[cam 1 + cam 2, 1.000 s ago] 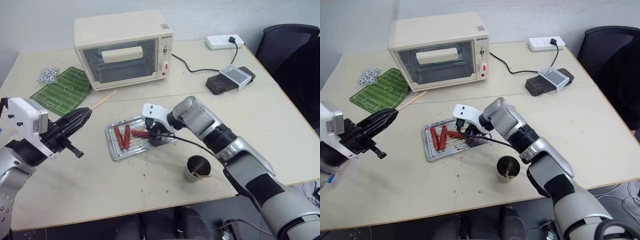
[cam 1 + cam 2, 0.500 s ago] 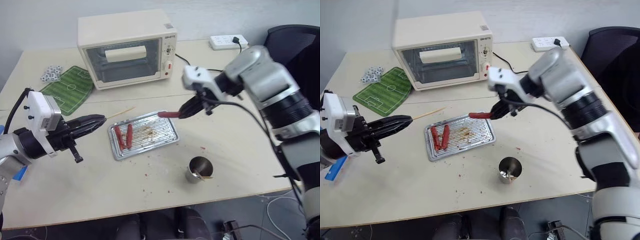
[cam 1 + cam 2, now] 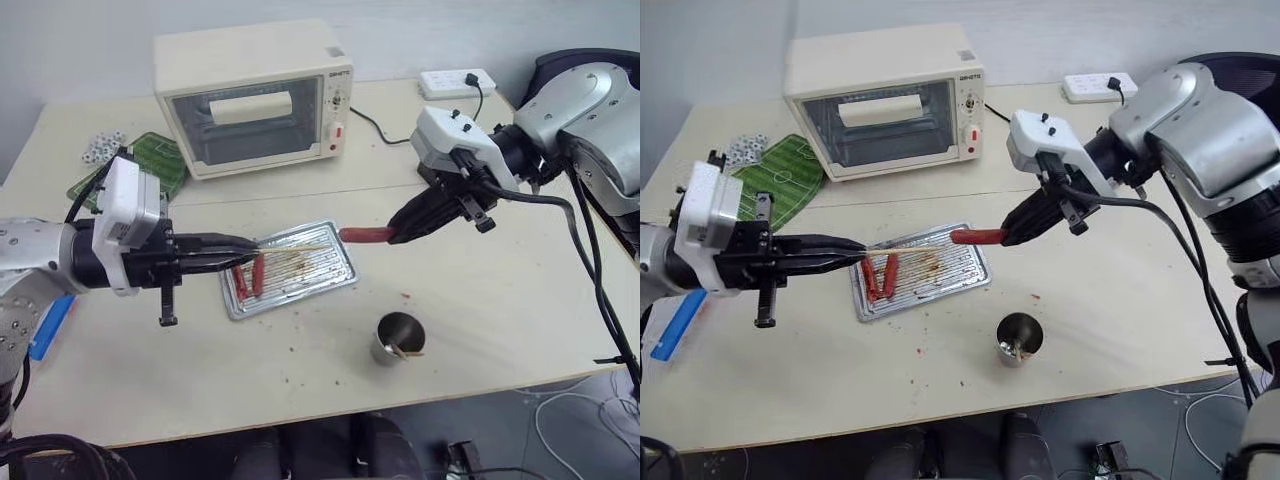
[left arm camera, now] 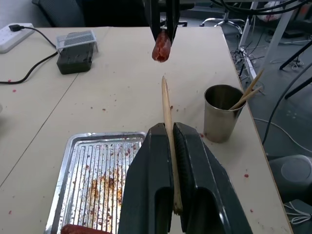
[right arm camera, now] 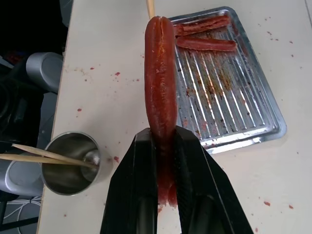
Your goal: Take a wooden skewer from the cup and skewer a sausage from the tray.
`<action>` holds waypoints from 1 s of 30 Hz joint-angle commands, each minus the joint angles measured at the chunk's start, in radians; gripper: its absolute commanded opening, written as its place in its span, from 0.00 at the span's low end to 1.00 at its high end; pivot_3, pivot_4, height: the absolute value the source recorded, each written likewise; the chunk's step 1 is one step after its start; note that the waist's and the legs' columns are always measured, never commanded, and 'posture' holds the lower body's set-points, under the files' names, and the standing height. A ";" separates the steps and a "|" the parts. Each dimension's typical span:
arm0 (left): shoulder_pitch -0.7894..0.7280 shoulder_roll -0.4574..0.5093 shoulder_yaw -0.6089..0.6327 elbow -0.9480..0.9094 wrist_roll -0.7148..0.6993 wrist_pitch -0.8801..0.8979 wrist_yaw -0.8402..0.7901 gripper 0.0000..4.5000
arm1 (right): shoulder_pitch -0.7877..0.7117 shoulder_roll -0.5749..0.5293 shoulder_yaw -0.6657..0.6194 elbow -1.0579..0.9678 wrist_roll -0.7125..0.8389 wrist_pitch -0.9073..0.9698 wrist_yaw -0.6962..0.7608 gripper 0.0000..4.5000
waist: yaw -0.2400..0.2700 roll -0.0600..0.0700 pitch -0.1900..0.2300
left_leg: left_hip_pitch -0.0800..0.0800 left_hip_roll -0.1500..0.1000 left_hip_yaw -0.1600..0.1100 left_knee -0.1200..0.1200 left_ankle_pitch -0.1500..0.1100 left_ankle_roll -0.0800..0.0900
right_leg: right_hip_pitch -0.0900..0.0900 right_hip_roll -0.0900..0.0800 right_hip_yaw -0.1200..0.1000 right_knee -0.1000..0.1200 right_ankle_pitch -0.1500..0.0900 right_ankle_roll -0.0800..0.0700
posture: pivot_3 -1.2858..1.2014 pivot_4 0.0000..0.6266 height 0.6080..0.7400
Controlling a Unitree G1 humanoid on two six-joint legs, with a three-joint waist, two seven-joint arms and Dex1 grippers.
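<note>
Pale tabletop [image 3: 480,310] is carrying the whole setup from the head camera, with the toaster oven [image 3: 250,95] at the back and the tray [image 3: 330,272] in the middle, two sausages lying at its left end. Both pickups look done: the left gripper [image 3: 240,246] is clamping the wooden skewer [image 3: 295,248], which is pointing rightward over the tray, and the right gripper [image 3: 405,230] is pinching the sausage [image 3: 365,235] aloft, its free end facing the skewer's tip with a gap between them. The cup [image 3: 398,338] is sitting near the front edge, spare sticks leaning inside. Over to the left wrist camera: the stick is running out between the closed fingers [image 4: 146,180], and the sausage's end is hanging beyond the tip, roughly in line, not touching. On the right wrist camera, the black fingers [image 5: 141,195] are squeezing the sausage's near end while the skewer tip is peeking in beyond its far end. What's left, I'd judge, is the piercing itself.
</note>
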 commanded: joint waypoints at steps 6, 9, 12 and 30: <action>-0.056 -0.003 -0.014 0.023 0.012 -0.010 -0.019 0.00 | 0.020 -0.042 -0.059 -0.047 0.014 0.027 0.067 0.08 | 0.010 0.000 0.000 | 0.000 0.000 0.000 0.000 0.000 0.000 | 0.000 0.000 0.000 0.001 0.000 0.000 | 0.52 0.24 1.00; -0.058 -0.008 -0.018 0.019 0.013 -0.010 -0.020 0.00 | 0.026 -0.036 -0.069 -0.045 0.006 0.032 0.067 0.08 | 0.010 0.000 0.000 | 0.000 0.000 0.000 0.000 0.000 0.000 | 0.000 0.000 0.000 0.001 0.000 0.000 | 0.52 0.24 1.00; -0.062 -0.016 -0.026 0.013 0.013 -0.011 -0.018 0.00 | 0.029 -0.034 -0.075 -0.048 0.006 0.039 0.067 0.08 | 0.010 0.000 0.000 | 0.000 0.000 0.000 0.001 0.000 0.000 | 0.000 0.000 0.000 0.001 0.000 0.000 | 0.52 0.24 1.00; -0.075 -0.020 -0.034 0.015 0.022 -0.009 -0.031 0.00 | 0.045 -0.010 -0.092 -0.038 -0.025 0.052 0.067 0.08 | 0.010 0.000 0.000 | 0.000 0.000 0.000 0.002 0.000 0.000 | 0.000 0.000 0.000 0.003 0.000 0.000 | 0.52 0.24 1.00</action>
